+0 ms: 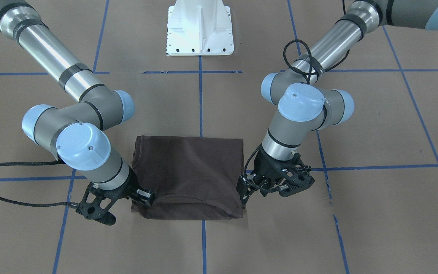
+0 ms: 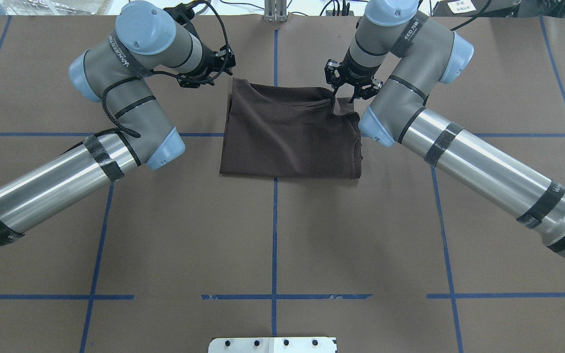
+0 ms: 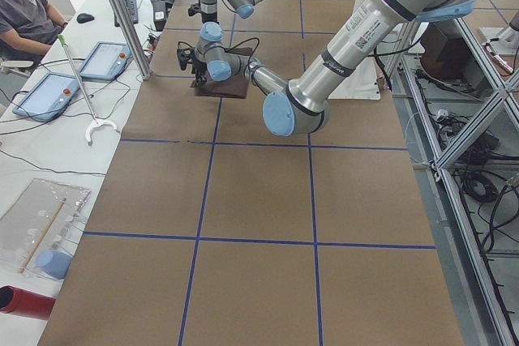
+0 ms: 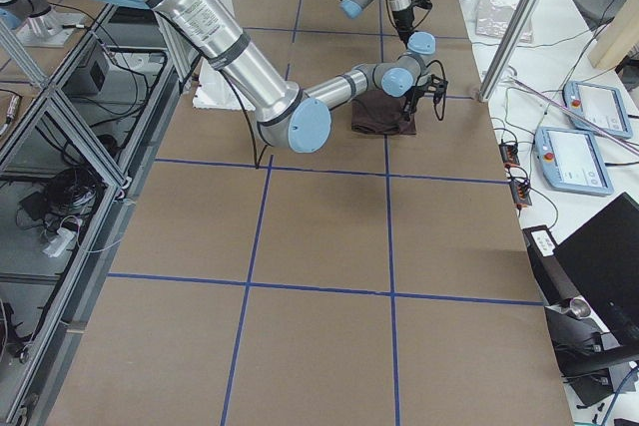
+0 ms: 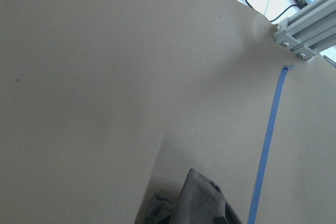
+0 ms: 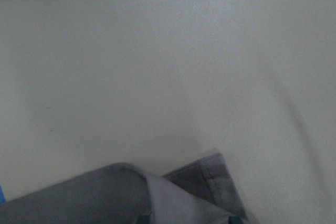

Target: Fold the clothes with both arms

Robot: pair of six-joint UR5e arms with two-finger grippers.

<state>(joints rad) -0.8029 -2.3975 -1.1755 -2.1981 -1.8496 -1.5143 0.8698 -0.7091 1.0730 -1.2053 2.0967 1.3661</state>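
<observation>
The pale table (image 6: pixel 157 51) fills most of the view, bare and softly blurred, with faint shadows across it. Along the bottom edge lies the shirt (image 6: pixel 89 198), washed out here to grey. Its cloth rises in a smooth rounded fold left of centre and runs off the frame at the bottom. Just right of the fold a flat layer pokes out from under it, and its stitched hem (image 6: pixel 210 174) ends in a corner on the table. A blue sliver (image 6: pixel 1 196) shows at the left edge.
</observation>
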